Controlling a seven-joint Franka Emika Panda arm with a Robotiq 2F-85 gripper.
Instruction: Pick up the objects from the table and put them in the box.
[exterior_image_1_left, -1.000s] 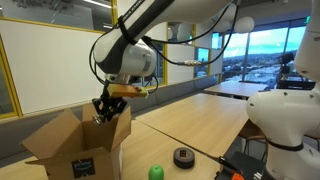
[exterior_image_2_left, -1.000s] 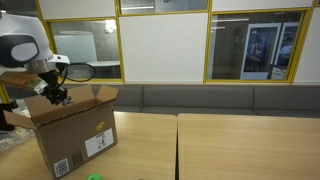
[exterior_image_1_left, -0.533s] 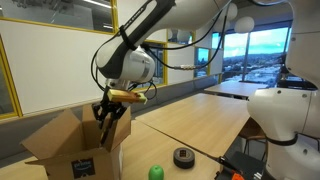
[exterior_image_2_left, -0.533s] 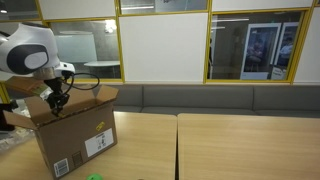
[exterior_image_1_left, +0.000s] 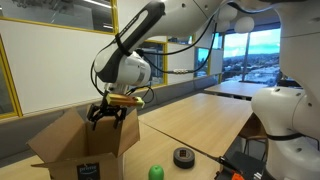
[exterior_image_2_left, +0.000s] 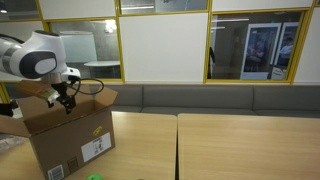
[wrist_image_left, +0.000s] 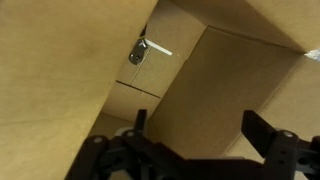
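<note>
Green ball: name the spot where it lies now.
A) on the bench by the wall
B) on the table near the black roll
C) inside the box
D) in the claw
B: in an exterior view the green ball lies on the table a little apart from the black roll, outside the box, and the claw is open and empty over the box.

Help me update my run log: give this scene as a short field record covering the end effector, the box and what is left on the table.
end effector: open, empty, at the box opening
box: large brown corrugated cardboard box, flaps up, standing on the light wood table
on table: black ring-shaped roll and small bright green ball, apart from each other, beside the box
inside box: small grey item in the wrist view, identity unclear
remaining: roll and ball not yet boxed
</note>
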